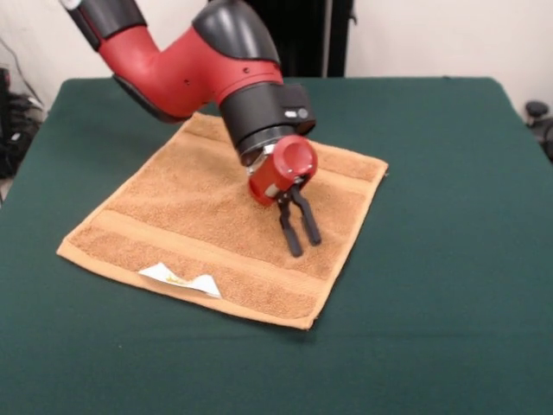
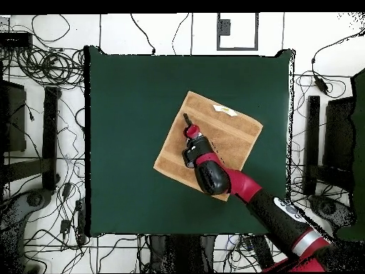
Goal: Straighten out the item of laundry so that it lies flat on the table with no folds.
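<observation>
1. Black two-fingered gripper (image 1: 301,228) on a red wrist, hanging over the middle of the towel, tilted, fingers slightly parted at the tips with a narrow gap between them.
2. Nothing held between the fingers; tips down at the terry surface, contact with it not clear from the front view.
3. In the overhead view, gripper (image 2: 187,119) pointing toward the towel's far-left part, away from the robot's base.
4. Red and black robot arm (image 1: 199,56) reaching over the towel's far corner and hiding part of that edge.
5. Small tan-orange rectangular terry hand towel (image 1: 181,207) spread open under the gripper, lying flat with no visible folds, turned at an angle to the desk's edges.
6. Woven bands running across the towel near both short ends, one on the near side of the gripper, one on the far side.
7. Small white care tag (image 1: 180,277) at the towel's near edge, lying flipped onto the towel's top surface.
8. Large desk (image 1: 449,259) with a dark green cloth top carrying the towel; towel roughly central on it, dark green cloth showing on all sides.
9. Tangled cables (image 2: 43,71) on the pale floor beyond the desk's edges in the overhead view.
</observation>
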